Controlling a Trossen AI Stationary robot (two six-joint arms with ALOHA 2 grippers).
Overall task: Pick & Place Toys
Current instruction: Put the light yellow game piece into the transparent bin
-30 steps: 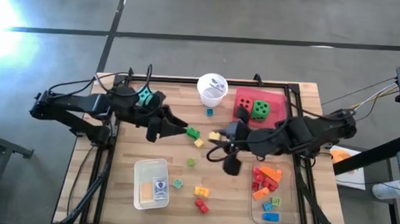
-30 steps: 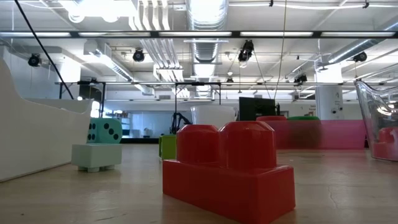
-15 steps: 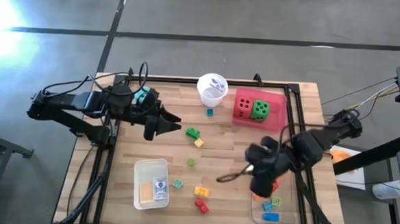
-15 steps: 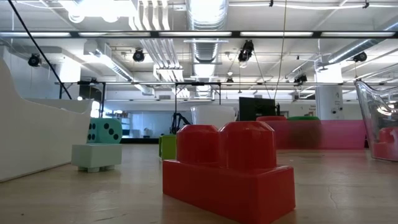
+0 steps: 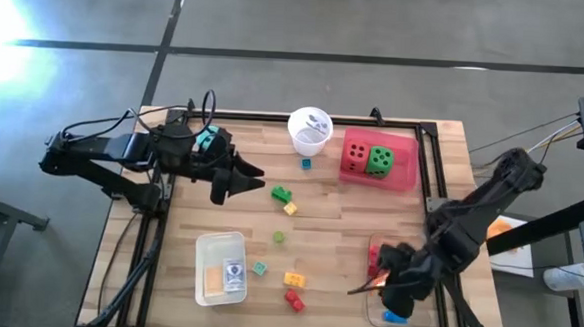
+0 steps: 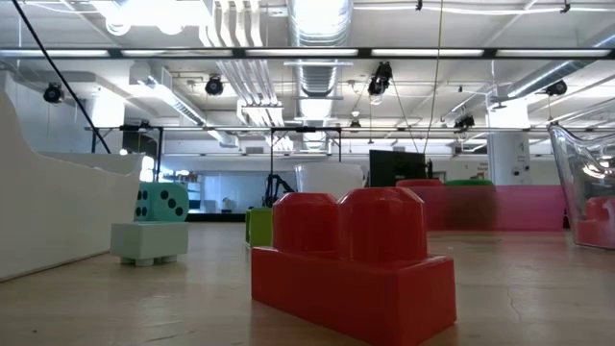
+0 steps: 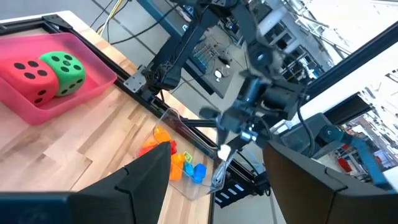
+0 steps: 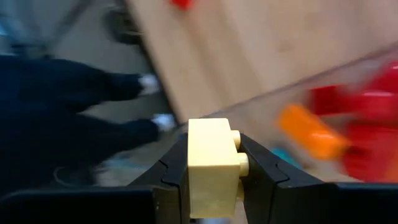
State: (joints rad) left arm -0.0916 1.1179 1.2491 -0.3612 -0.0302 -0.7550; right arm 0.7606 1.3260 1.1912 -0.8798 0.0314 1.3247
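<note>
The right gripper [image 8: 211, 171] is clamped on a pale yellow plastic building brick [image 8: 211, 163], its studs poking out sideways between the dark fingers. A second ago this gripper hung over the middle of the wooden table [image 5: 329, 221]; it has since swung to the table's front right corner and now hovers above the clear plastic tray [image 5: 376, 310], where red, orange and blue bricks [image 5: 379, 260] already lie. That puts the yellow brick over its bin, so release looks like the next step. The left gripper [image 5: 233, 178] waits near the table's left edge with its fingers spread and empty, drawn slightly back from the small green brick [image 5: 281, 194].
</note>
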